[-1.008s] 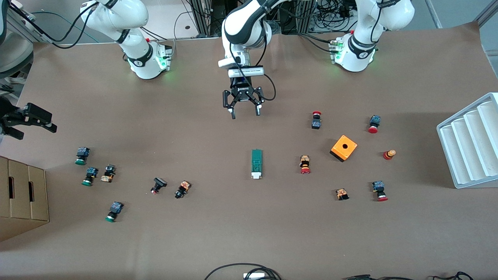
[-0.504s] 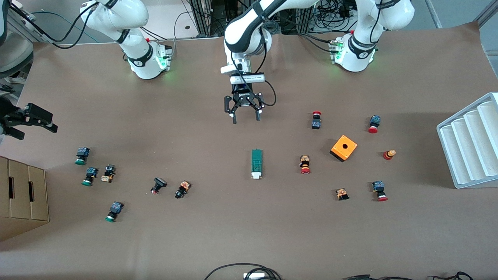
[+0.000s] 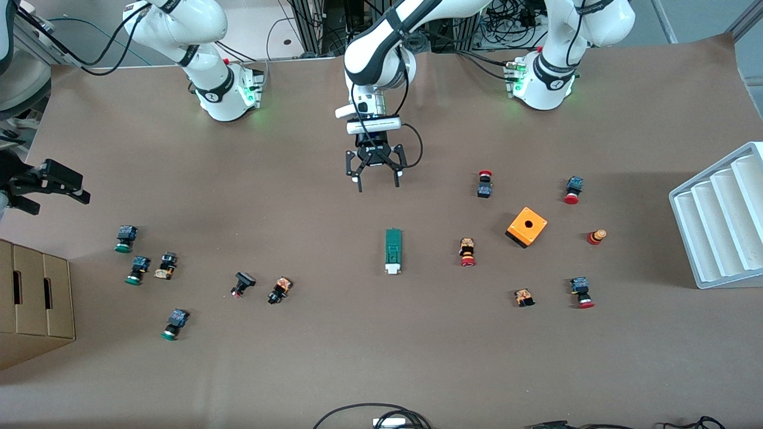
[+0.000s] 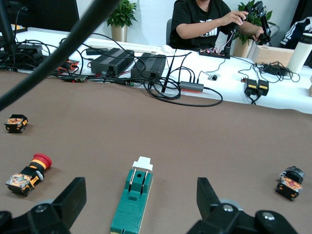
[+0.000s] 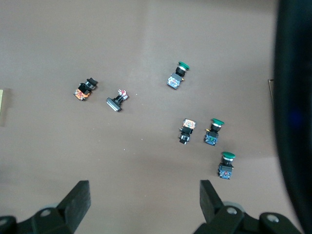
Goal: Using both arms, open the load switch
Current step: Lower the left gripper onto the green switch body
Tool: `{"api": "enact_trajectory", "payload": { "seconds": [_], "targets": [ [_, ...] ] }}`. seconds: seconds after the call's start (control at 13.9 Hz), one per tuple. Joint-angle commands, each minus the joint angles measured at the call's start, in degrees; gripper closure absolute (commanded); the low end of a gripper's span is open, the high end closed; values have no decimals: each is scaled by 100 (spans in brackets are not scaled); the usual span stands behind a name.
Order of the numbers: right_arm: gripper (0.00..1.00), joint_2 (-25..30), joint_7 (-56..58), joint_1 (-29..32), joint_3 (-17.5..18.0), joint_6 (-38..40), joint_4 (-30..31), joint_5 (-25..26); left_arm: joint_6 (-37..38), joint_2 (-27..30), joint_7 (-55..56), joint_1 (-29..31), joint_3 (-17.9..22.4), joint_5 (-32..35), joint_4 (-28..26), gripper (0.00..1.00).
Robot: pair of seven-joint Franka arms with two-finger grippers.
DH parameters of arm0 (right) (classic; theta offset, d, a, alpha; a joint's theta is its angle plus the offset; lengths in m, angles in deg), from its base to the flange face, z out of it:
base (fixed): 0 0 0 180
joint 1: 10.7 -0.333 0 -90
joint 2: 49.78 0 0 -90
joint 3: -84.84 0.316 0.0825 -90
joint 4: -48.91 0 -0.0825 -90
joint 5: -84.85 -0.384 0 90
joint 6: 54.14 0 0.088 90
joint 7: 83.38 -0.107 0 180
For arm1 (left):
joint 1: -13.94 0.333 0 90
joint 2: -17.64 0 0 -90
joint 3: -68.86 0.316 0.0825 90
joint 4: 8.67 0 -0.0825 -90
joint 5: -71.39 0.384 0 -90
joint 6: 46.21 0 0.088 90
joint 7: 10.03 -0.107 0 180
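From the front view we see the left gripper (image 3: 377, 180) hanging over bare table, fingers spread wide and holding nothing, with the load switch (image 3: 393, 251) lying flat nearer the camera, its white tab at the camera end. The right gripper (image 3: 50, 183) waits at the right arm's end of the table, over the edge, also wide open and empty. A red-capped push button (image 3: 467, 251) lies beside the switch toward the left arm's end, apart from it; the orange box (image 3: 527, 226) sits well clear. In the left wrist view the load switch (image 4: 132, 196) lies between the open fingers (image 4: 73, 197), tab pointing away. We judge the slim block could skid or twist if one finger lands first. In the right wrist view we see only scattered green-capped buttons (image 5: 176, 76) and other small parts below the open fingers (image 5: 209, 194); the switch is absent, so that arm faces a long reach over them.
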Motion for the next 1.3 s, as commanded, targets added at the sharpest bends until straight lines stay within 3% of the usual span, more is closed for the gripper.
{"api": "enact_trajectory", "payload": {
  "seconds": [0.0,0.36,0.72,1.22],
  "targets": [
    [0,-13,-2,-1,25,29,-9,86,24,-109,-77,-45,54,107,8,0],
    [0,-40,-2,-1,33,29,-9,86,253,-268,168,-80,63,160,8,0],
    [0,-57,-2,-1,33,38,-9,95,306,-672,907,-448,519,485,26,0],
    [0,-66,7,-1,42,38,-9,95,306,-1023,1101,-564,555,494,78,0]
  ]
}}
